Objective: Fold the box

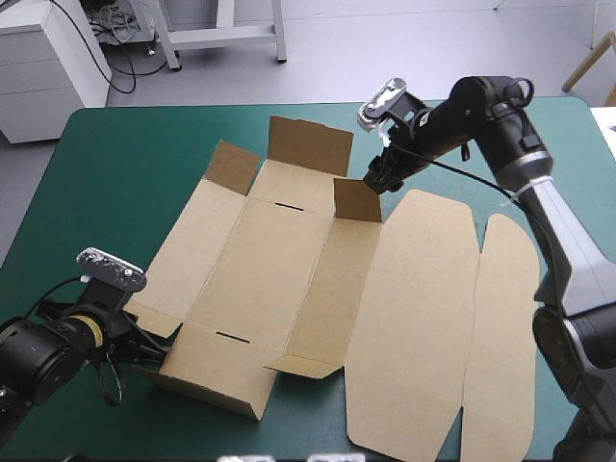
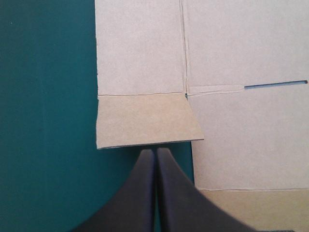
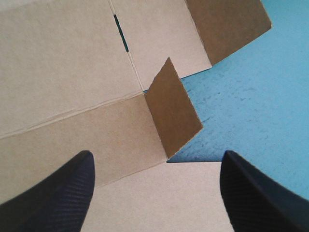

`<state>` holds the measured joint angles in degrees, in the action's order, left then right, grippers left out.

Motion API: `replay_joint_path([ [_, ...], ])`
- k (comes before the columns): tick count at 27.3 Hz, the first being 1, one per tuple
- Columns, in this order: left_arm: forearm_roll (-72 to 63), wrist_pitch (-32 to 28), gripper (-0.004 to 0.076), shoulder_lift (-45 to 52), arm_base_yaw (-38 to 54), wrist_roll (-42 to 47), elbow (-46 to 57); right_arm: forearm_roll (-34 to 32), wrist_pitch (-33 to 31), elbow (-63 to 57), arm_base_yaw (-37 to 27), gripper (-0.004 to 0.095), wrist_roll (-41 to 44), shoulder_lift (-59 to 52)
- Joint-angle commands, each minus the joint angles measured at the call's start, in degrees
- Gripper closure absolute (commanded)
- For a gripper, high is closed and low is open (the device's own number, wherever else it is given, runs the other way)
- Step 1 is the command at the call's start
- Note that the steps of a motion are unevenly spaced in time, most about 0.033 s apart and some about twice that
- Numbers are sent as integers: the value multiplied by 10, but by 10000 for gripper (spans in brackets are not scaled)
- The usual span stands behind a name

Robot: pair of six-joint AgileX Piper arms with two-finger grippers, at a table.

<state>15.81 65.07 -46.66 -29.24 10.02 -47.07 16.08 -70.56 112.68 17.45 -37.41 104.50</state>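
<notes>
Teal-green cover (image 1: 115,173) fills your table, with grey floor (image 1: 385,48) and a white cabinet (image 1: 48,58) beyond the far edge. You have one box (image 1: 279,260) on it, a cut brown sheet lying mid-table and still mostly open. Its lid (image 1: 423,308) lies flat toward the right, with a narrower tuck panel (image 1: 500,337) flat beside it.

Along the far side you can count three raised flaps: a wide far flap (image 1: 308,144) with a small one at each end. The near wall (image 1: 217,380) tilts up off the cover. Two slots (image 1: 289,205) show in the fold lines, one far and one near.

Your two grippers sit at opposite corners of the box, well apart. The right gripper (image 1: 380,178) hangs over the far right corner with its black fingers (image 3: 58,193) spread wide and gripping nothing. The upright flap (image 3: 174,111) stands just ahead of it, in line with the gap between the fingers. The far flap rises farther off, beyond one slot.

The left gripper (image 2: 155,154) is low at the near left corner, its fingers pressed together into one point, holding nothing. That point sits just short of a small corner flap (image 2: 145,118) tilted up off the cover. You cannot tell whether it touches the flap's edge. One finger's base overlaps the brown board beside it.
</notes>
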Motion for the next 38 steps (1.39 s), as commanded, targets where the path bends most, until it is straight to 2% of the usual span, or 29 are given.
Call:
replay_joint_path([
  [1,12,-17,734,1,-4,9,-21,-42,17,28,30,227,0,0],
  [6,-5,-15,734,1,-4,9,-22,-55,17,52,41,228,-35,43],
  [17,-26,10,734,1,-4,9,-22,-72,17,140,41,237,-41,123],
  [32,-30,11,734,1,-4,9,-22,-69,18,144,41,238,-41,190],
  [35,-30,11,734,1,-4,9,-22,-63,17,144,41,277,-41,195],
  [38,-30,11,734,1,-4,9,-22,-59,17,142,41,356,-41,202],
])
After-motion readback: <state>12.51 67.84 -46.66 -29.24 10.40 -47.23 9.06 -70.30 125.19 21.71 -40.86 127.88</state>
